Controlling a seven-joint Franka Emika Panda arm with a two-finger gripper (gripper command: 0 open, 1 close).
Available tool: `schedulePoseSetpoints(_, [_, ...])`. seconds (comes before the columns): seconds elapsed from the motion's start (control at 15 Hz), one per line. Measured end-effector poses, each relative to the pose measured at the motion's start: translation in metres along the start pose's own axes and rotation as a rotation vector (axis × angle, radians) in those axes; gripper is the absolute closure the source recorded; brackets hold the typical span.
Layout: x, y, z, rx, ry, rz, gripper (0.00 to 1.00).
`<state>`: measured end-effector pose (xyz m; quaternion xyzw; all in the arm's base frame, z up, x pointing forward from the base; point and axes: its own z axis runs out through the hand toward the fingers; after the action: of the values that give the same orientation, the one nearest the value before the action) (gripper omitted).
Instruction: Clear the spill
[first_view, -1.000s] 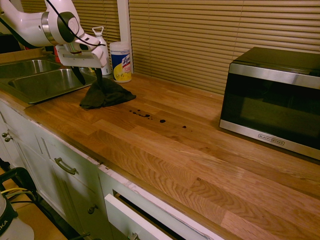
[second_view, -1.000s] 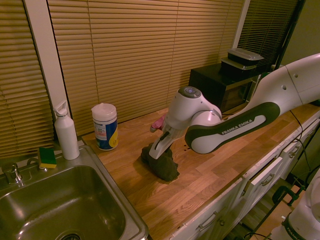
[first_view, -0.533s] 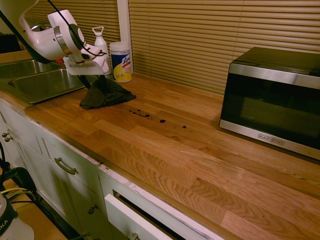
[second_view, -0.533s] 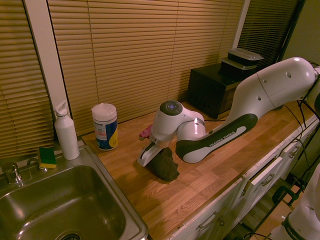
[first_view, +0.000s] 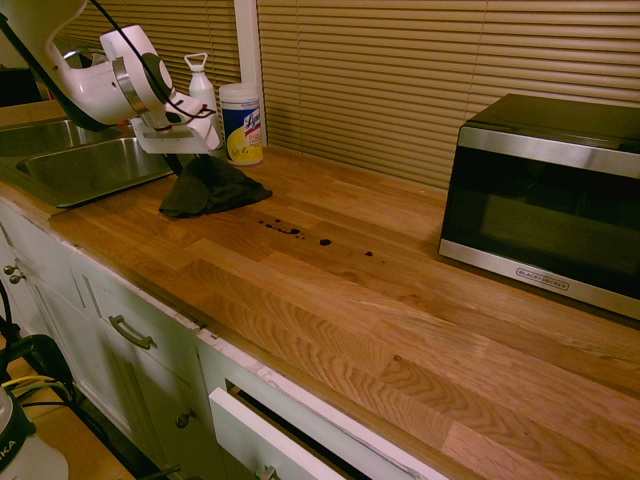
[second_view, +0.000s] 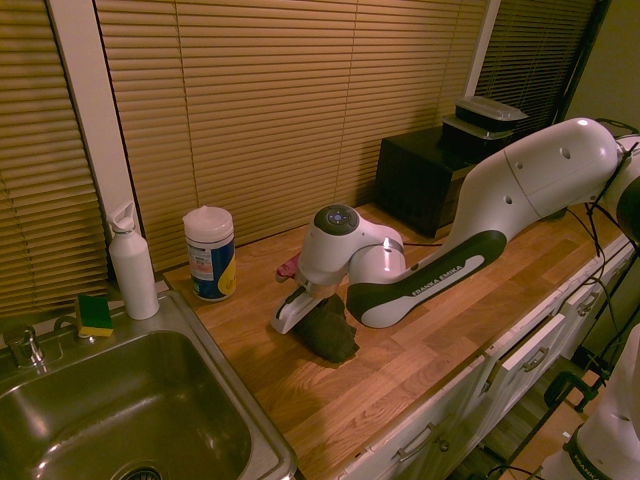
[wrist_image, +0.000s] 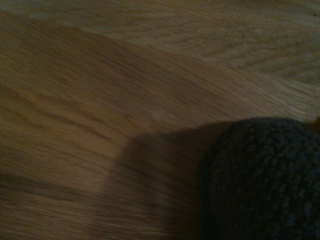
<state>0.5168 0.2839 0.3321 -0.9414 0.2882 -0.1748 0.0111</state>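
Hand (first_view: 186, 168) has come down at the sink side of the dark grey cloth (first_view: 215, 188) over the last second and tilted over; most of that travel was done by half a second ago, only a small nudge toward the wipes tub since

Reads as lining up a grasp on the cloth, so wiping looks not yet begun

Hand state: still wide open, but fingertips are hidden by the cloth in the first exterior view and by the arm housing in the second, so can't tell whether it has started to close or has hold of the cloth. Wrist view has the cloth's fuzzy edge right up close

Spill (first_view: 325, 242): thin trail of dark drops on the bench (first_view: 420, 360), on the microwave (first_view: 545, 205) side of the hand, past the cloth and apart from it. Second exterior view now has it blocked by the arm; a drop or two showed there a second ago

Vs earlier: cloth outline and trail look unchanged, Lysol wipes tub (first_view: 241, 125) hasn't moved, near the hand

Next: secure grip, then drag cloth away from the sink over all the drops. Risk is pinching too little fabric and slipping off
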Motion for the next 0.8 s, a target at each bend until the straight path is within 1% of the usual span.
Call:
schedulePoseSetpoints(0.4, [0.010, 0.002, 0.003, -0.004, -0.002, 0.027, 1.00])
schedulePoseSetpoints(0.8, [0.032, 0.016, 0.010, -0.025, -0.034, 0.104, 1.00])
